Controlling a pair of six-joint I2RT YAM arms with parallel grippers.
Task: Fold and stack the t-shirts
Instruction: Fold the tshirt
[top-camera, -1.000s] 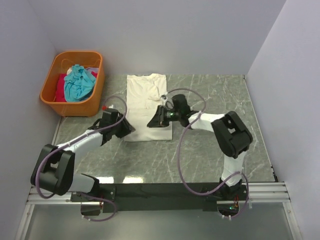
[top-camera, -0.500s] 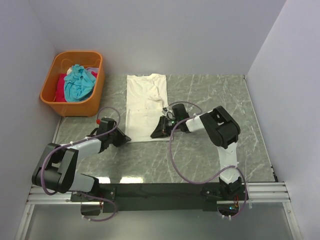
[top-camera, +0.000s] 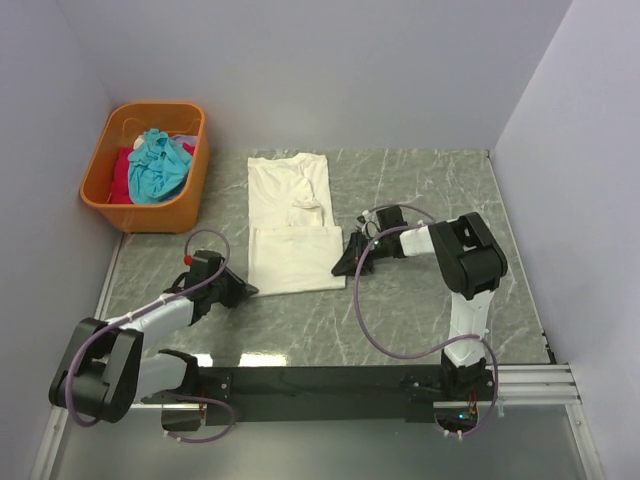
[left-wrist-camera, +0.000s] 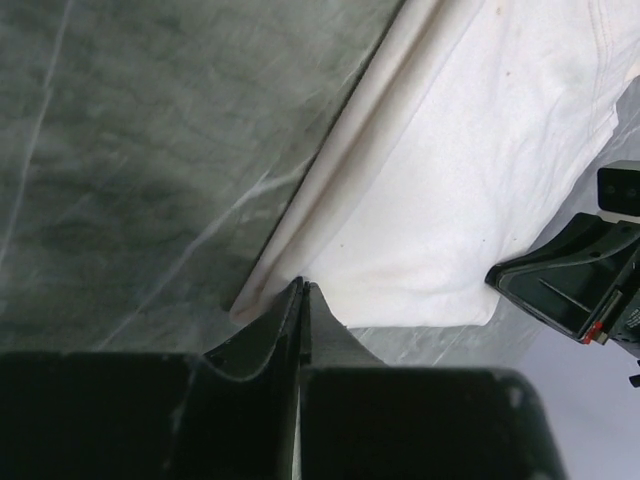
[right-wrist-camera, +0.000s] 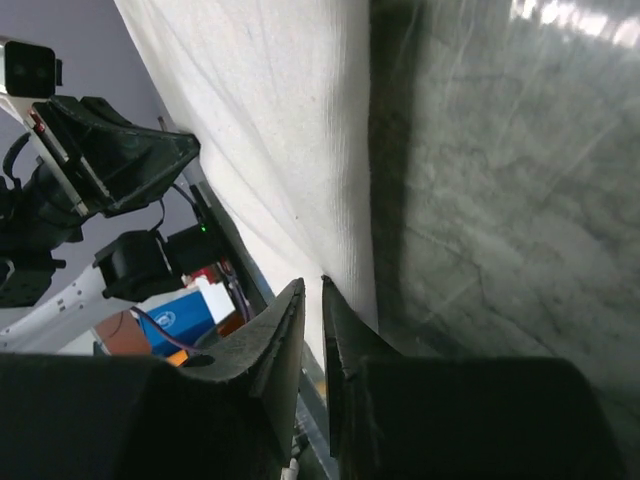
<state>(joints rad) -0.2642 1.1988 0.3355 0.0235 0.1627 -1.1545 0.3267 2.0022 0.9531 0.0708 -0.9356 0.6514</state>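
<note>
The cream t-shirt (top-camera: 290, 200) lies flat mid-table as a long strip, its lower part doubled into a panel. My left gripper (top-camera: 243, 290) lies low at the panel's near-left corner. In the left wrist view its jaws (left-wrist-camera: 302, 287) are shut, their tips touching the hem of the cream t-shirt (left-wrist-camera: 480, 170). At the panel's right edge sits my right gripper (top-camera: 343, 267). Its jaws (right-wrist-camera: 312, 285) keep only a narrow slit, and the cream t-shirt's (right-wrist-camera: 270, 120) edge runs into it. A teal t-shirt (top-camera: 155, 165) and a red t-shirt (top-camera: 122, 175) lie bunched in the basket.
The orange plastic basket (top-camera: 150, 107) stands at the back left against the wall. Walls close the table on the left, back and right. Purple cables loop from both arms over the marble tabletop (top-camera: 430, 310).
Both grippers came down and nearer the arms. The left jaws closed. The shirt's near edge shifted toward the arms, and the right gripper moved right.
</note>
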